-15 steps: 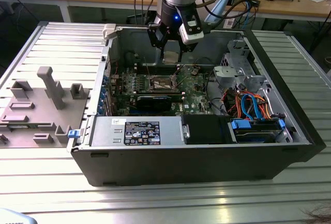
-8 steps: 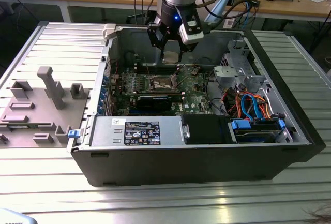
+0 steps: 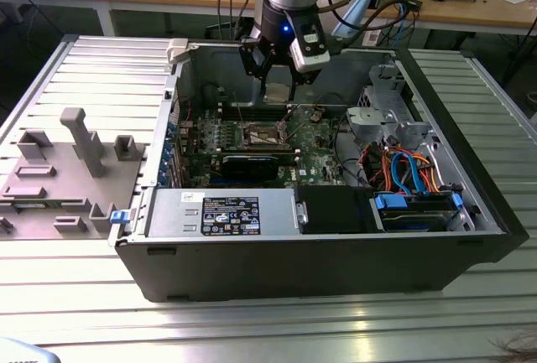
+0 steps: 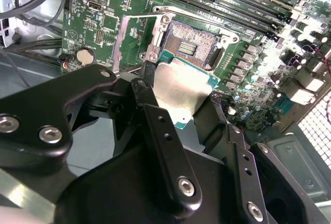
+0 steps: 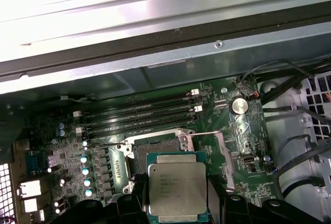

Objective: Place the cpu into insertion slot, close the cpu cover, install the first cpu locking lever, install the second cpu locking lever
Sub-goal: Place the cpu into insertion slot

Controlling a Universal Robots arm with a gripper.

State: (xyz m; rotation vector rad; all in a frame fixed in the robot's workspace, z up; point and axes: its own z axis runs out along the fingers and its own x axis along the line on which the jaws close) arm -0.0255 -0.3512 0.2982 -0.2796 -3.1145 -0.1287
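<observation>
My gripper hangs inside the open computer case, above the green motherboard, shut on the cpu. The cpu is a small square chip with a silvery top and a green edge, pinched at two opposite sides by the black fingers. It is held level a little above the board, just off the insertion slot, whose dark contact field lies bare inside a silvery rim. The cpu cover is swung open beside the slot. Thin locking lever wires stand loose at the socket's sides.
Long black memory slots run beside the socket. A black graphics card, a labelled power supply and blue and orange cables crowd the case. A grey fixture plate lies at the exterior view's left.
</observation>
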